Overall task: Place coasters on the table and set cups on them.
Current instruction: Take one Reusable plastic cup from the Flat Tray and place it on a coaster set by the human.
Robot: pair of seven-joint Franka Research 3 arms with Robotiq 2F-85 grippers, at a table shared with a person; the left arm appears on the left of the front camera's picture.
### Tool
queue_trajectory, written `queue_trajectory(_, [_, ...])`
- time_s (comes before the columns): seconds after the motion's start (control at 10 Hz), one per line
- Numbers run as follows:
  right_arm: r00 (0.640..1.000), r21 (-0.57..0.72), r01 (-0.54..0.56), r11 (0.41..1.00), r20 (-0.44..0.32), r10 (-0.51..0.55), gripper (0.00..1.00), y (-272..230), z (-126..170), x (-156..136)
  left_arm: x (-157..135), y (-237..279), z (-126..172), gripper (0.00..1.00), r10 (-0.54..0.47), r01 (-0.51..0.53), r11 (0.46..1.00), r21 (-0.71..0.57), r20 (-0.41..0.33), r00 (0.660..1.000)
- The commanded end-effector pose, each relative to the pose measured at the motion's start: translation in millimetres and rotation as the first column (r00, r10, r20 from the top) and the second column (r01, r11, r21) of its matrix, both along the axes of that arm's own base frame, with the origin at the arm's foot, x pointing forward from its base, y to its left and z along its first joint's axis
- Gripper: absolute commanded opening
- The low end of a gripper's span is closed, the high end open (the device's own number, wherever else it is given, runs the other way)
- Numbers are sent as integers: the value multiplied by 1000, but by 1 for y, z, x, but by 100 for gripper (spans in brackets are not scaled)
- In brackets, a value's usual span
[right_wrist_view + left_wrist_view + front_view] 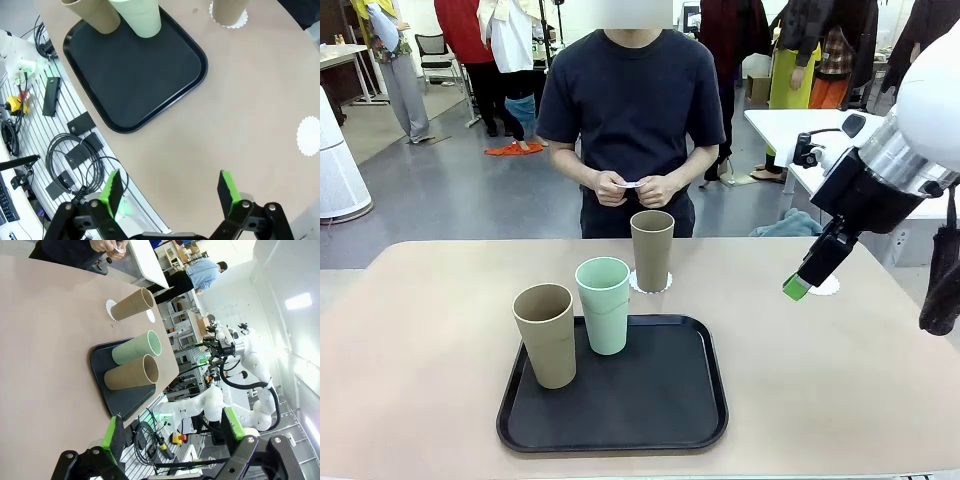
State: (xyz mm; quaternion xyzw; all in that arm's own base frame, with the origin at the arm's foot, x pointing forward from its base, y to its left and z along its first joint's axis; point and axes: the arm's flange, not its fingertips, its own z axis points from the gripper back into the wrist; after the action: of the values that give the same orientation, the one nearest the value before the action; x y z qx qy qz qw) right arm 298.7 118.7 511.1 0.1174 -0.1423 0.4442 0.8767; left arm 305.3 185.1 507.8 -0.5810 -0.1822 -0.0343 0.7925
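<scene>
Busy workshop behind, beige tabletop (pixel 420 330) up front. One tan cup (pixel 651 250) already standing on a coaster (pixel 665 287) past the black tray (pixel 660 400). On the tray, upright, mint cup (pixel 604 305) and second tan cup (pixel 545 335). At the right, a bare coaster (pixel 825 287), close by the right pincer (pixel 796 288), spread wide, empty. Same for the left pincer (pixel 172 427). Likely light, stiff, smooth tumblers: best pinched gently across mid-wall, kept upright.
</scene>
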Motion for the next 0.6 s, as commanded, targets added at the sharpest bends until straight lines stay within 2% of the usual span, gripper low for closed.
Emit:
queue_trajectory(0.0, [1000,-7,10,1000,-18,-11,100,0,2,-4,-1,1,2,100,2,-2,1000,-14,9,1000])
queue_trajectory(0.4, [1000,8,-6,1000,-7,6,100,0,2,-2,-1,1,2,100,2,-2,1000,-14,9,1000])
queue_trajectory(0.5, [985,80,-165,983,68,160,100,10,-1,17,-1,1,2,100,2,-2,1000,-14,9,1000])
